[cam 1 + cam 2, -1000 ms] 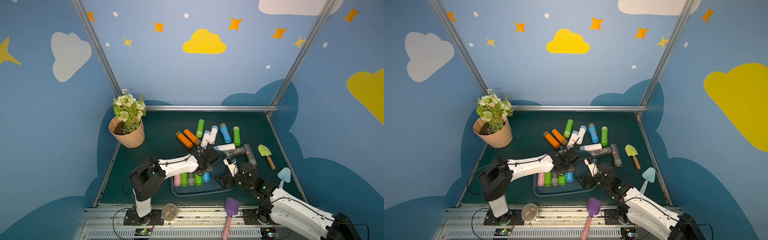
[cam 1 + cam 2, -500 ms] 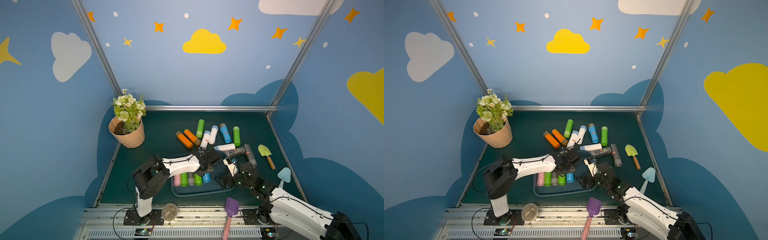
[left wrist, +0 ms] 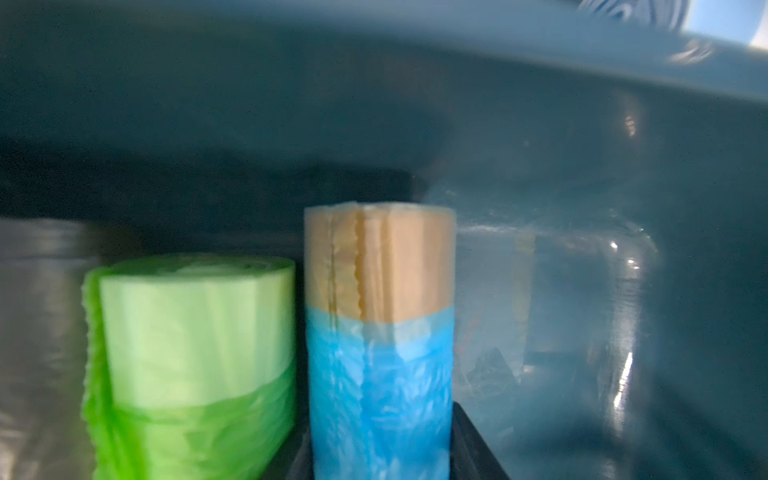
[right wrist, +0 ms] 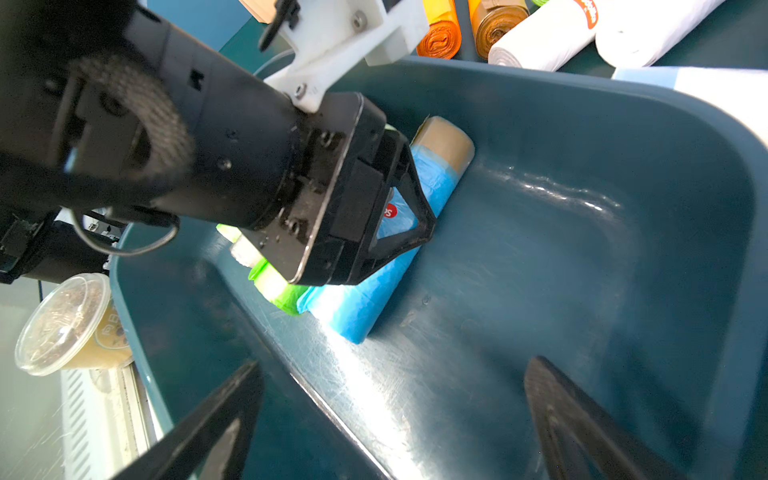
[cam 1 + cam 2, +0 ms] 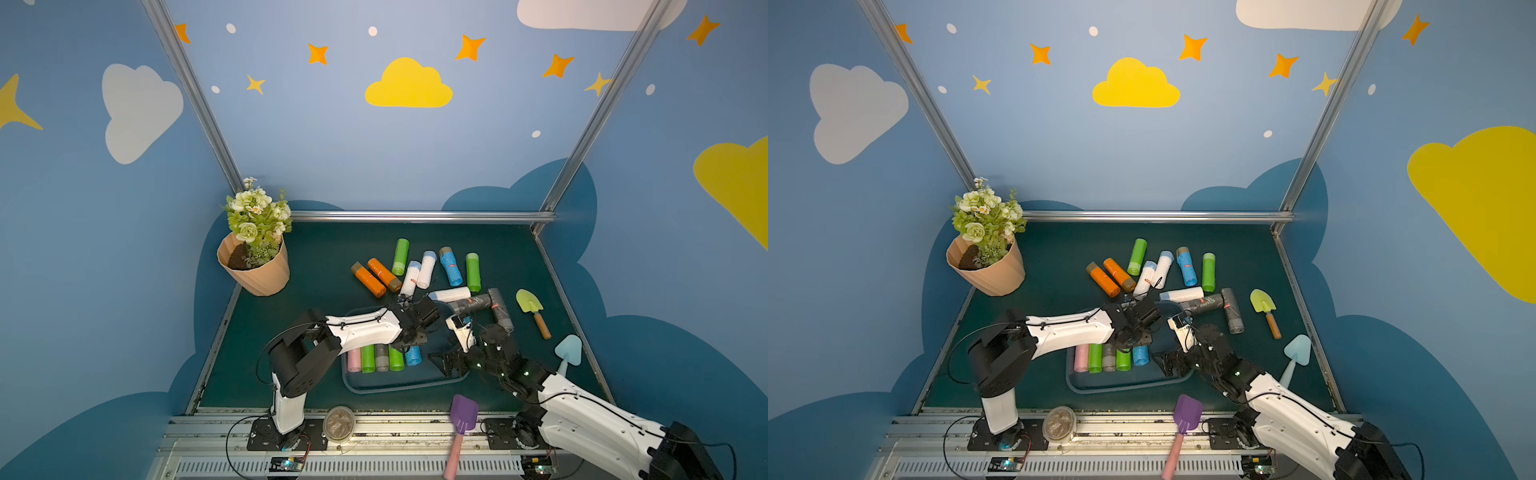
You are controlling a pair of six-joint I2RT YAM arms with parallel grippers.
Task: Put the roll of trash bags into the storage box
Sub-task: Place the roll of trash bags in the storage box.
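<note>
The storage box [image 5: 399,388] [image 5: 1121,386] is a shallow dark teal tray at the table's front. Pink, green, grey and green rolls lie side by side in its left half. A blue roll of trash bags [image 5: 413,356] [image 5: 1140,356] [image 3: 378,374] [image 4: 365,295] lies on the box floor beside the green one. My left gripper [image 5: 415,338] [image 5: 1138,338] [image 3: 380,453] reaches down over it, with a finger tight against each side. My right gripper [image 5: 451,361] [image 5: 1173,361] [image 4: 395,419] hangs open over the box's right end, holding nothing.
Loose orange, green, white, blue and grey rolls [image 5: 419,270] lie behind the box. A tan flower pot [image 5: 255,266] stands back left. A green trowel [image 5: 530,303] and a light blue one [image 5: 567,353] lie right; a purple scoop [image 5: 462,415] and plastic cup [image 5: 339,424] sit in front.
The left arm's elbow has drifted slightly to the right while its gripper stays on the blue roll in the box. The right arm has hardly moved.
</note>
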